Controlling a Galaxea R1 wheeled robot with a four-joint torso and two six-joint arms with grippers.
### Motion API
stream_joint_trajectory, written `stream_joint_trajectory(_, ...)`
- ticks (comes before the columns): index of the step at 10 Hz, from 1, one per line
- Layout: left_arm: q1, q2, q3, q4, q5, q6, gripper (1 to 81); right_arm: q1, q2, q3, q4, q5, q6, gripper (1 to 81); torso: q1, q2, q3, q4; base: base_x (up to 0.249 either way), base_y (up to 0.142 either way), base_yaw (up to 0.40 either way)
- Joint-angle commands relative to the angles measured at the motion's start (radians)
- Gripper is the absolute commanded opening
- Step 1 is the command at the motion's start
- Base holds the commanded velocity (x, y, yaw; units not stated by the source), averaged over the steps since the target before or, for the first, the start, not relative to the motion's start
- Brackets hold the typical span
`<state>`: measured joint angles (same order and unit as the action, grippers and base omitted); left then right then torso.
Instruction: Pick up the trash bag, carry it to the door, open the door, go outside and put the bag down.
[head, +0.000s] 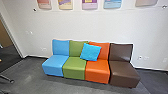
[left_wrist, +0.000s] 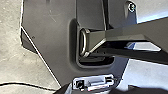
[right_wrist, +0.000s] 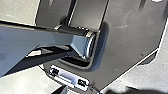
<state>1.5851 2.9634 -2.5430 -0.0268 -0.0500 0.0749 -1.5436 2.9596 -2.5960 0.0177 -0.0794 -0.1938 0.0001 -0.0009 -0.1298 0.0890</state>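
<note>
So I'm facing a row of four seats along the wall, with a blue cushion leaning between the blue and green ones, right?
Not quite: in the head view the blue cushion leans where the green seat and the orange seat meet. The row of four seats along the wall is right.

From my station I see, in the head view, bright, diffuse light on the white wall (head: 75, 27), a faint sheen on the brown seat (head: 123, 70) and shadow beneath the sofa (head: 73, 67), and, in both wrist views, blue-white glare on the pale floor (left_wrist: 152, 11).
</note>
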Motion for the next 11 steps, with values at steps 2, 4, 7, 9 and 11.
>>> stream_joint_trajectory(2,-0.018,-0.010,0.007,-0.005,0.067,0.000,81.1,0.026,-0.009,0.005,-0.015,-0.083,-0.006,81.1,0.001,0.000,0.000,0.000,0.000,0.000,0.000)
stream_joint_trajectory(4,-0.020,-0.027,0.015,-0.005,0.065,-0.009,81.1,0.027,-0.018,0.018,-0.015,-0.091,-0.006,81.1,0.001,0.000,0.000,0.000,0.000,0.000,0.000)
stream_joint_trajectory(7,-0.021,-0.114,0.111,-0.030,0.070,-0.012,81.1,0.029,-0.081,0.118,-0.015,-0.108,-0.004,81.1,0.000,0.000,0.000,0.000,0.000,0.000,0.000)
stream_joint_trajectory(9,-0.026,-0.205,0.230,-0.059,0.068,-0.012,81.1,0.033,-0.138,0.208,-0.002,-0.108,-0.003,81.1,0.000,0.000,0.000,0.000,0.000,0.000,0.000)
stream_joint_trajectory(11,-0.032,-0.257,0.254,-0.064,0.067,-0.012,81.1,0.041,-0.192,0.281,0.004,-0.114,0.000,81.1,0.000,0.000,0.000,0.000,0.000,0.000,0.000)
